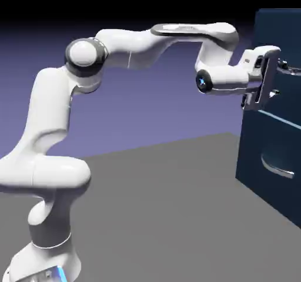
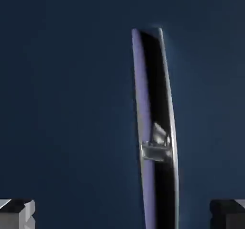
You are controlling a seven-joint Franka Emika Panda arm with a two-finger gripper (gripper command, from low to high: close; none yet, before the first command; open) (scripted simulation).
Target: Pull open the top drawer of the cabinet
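Observation:
The dark navy cabinet (image 1: pixel 276 30) stands at the exterior view's right edge. Its top drawer (image 1: pixel 291 95) lies above a pale seam and carries a thin silver bar handle (image 1: pixel 291 70). My gripper (image 1: pixel 276 78) is level with that handle and right at the drawer front, its jaws wide open. In the hand view the top drawer (image 2: pixel 67 103) fills the picture. The bar handle (image 2: pixel 155 127) runs upright, right of the middle, between my two fingertips (image 2: pixel 16 212). My gripper (image 2: pixel 122 216) is open with nothing in it. Whether a finger touches the bar I cannot tell.
Below the seam sits the lower drawer (image 1: pixel 267 142) with a deeper curved silver handle (image 1: pixel 277 168). The grey table (image 1: pixel 170 216) stretches between the robot's base and the cabinet's foot.

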